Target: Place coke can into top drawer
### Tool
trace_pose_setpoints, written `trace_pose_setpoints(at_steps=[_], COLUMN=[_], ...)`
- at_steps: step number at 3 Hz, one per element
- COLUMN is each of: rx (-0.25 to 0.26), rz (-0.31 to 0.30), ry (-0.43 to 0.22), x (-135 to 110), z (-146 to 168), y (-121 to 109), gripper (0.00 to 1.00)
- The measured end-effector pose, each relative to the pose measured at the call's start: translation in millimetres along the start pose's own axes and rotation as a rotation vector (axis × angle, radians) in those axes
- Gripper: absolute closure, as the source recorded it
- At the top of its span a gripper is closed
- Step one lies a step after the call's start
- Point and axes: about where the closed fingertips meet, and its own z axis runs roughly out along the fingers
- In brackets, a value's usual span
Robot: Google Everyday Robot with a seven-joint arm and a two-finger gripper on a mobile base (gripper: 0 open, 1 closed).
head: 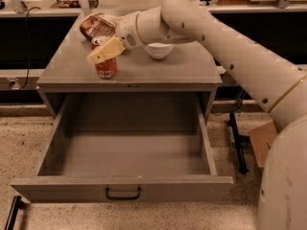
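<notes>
The end effector (101,53), grasp impossible to tell, overlaps the upright coke can (106,69) just beneath it, above the open top drawer (72,189).

Speckled floor (24,138), dark bench (19,42) at back, cardboard box (261,143) rt, warm light

High frontal view down onto top drawer (125,158), pincer (102,52) at coke can (107,69) upper-left.

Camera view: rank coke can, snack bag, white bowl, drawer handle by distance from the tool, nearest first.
The tool sits over the cabinet top, left part.
1. coke can, right at it.
2. snack bag, just behind.
3. white bowl, toward the picture's right.
4. drawer handle, lowest, at the front.
</notes>
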Motion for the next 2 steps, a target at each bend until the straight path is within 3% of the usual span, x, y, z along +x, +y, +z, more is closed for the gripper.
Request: trace_pose_setpoints(at_steps=[1, 2], rx=[-0.002, -0.004], rz=[0.049, 0.097], ry=[-0.026, -0.04], x=[9.5, 23.4], z=[17.7, 30.2], y=[-2.0, -3.1], gripper=[0.07, 0.25])
